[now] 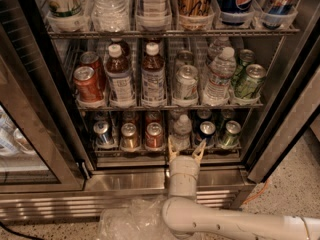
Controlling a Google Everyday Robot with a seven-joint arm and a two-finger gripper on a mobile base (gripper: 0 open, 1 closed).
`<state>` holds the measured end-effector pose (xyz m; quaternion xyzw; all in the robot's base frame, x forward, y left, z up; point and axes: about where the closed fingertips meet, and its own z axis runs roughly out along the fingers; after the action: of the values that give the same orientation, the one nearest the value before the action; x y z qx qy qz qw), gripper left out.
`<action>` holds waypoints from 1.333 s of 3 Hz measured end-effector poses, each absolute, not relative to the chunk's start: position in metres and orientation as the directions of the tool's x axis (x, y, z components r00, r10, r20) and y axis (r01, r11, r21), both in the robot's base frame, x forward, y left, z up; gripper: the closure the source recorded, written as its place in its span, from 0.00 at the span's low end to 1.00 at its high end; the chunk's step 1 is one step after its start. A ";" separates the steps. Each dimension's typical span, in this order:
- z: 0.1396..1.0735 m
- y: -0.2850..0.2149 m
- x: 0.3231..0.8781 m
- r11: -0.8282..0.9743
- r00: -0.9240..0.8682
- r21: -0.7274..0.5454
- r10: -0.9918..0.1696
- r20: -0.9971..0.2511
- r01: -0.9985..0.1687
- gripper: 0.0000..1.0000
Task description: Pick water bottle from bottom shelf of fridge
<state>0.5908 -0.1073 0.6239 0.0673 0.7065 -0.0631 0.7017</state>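
The fridge [280, 134] stands open before me, its racks full of drinks. On the bottom shelf [125, 151] a small clear ribbed water bottle [182, 132] with a pale cap stands in the fourth lane from the left, among cans. My gripper [185, 149] is at the front edge of that shelf, directly in front of and just below the bottle. Its two tan fingers [171, 150] are spread open with nothing between them, one on each side of the bottle's base.
Cans flank the bottle: a red can [154, 135] on its left, a dark can [205, 132] on its right. The middle rack holds brown bottles [152, 76] and a taller labelled water bottle [219, 79]. The glass door [30, 134] at left is shut. A steel sill [130, 180] lies below the shelf.
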 end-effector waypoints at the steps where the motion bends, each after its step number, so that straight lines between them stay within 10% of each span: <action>1: 0.622 -0.108 0.604 0.982 0.017 0.003 0.000 -1.000 0.189 0.26; 4: 0.626 -0.082 0.607 0.995 0.023 0.049 0.048 -0.999 0.085 0.28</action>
<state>0.6074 -0.0816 0.6256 0.0475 0.6988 -0.0132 0.7136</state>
